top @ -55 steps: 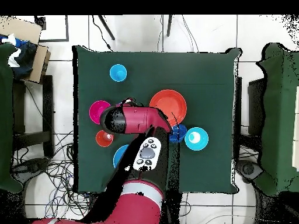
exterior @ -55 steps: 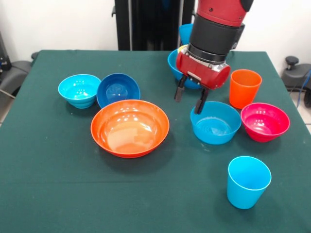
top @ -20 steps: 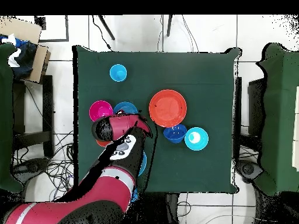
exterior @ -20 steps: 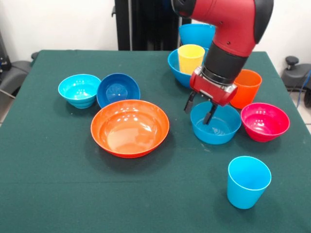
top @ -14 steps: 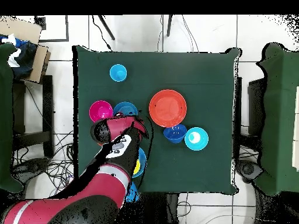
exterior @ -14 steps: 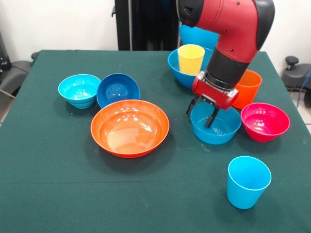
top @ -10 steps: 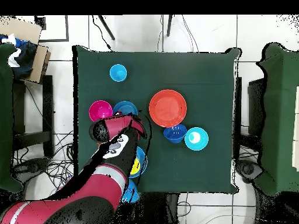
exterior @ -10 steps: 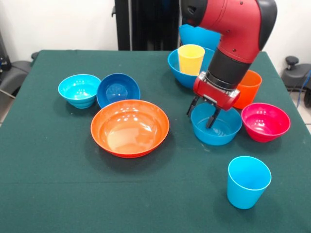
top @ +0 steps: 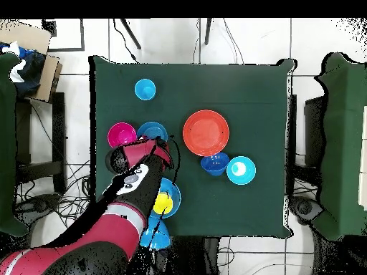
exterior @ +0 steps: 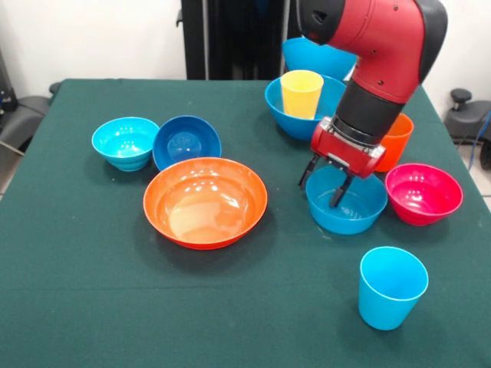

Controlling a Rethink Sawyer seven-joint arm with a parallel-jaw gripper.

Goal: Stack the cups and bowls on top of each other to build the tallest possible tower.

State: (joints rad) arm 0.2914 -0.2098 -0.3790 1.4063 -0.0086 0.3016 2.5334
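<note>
Light blue bowl right under the pincer, on the green surface. Pincer fingers apart, straddling the bowl's rim: one finger down inside, the other outside by the wall. Not closed on it yet, as far as can be seen.

Beside the pincer, toward the magenta-red bowl: almost touching the light blue one. Behind the pincer, the orange cup, partly hidden by the arm. Farther back, a yellow cup standing inside a blue bowl. To the other side, well apart: the big orange bowl, a dark blue bowl and a cyan bowl. In front, near, a light blue cup standing alone.

Step in hand, most likely: getting hold of the light blue bowl by its rim. No tower started yet, apart from the cup in the bowl. Next, probably: keep sliding the bowl along the table, fingers still open. Slippery shiny rim, so a firm pinch needed. Careful not to bump the magenta-red bowl.
</note>
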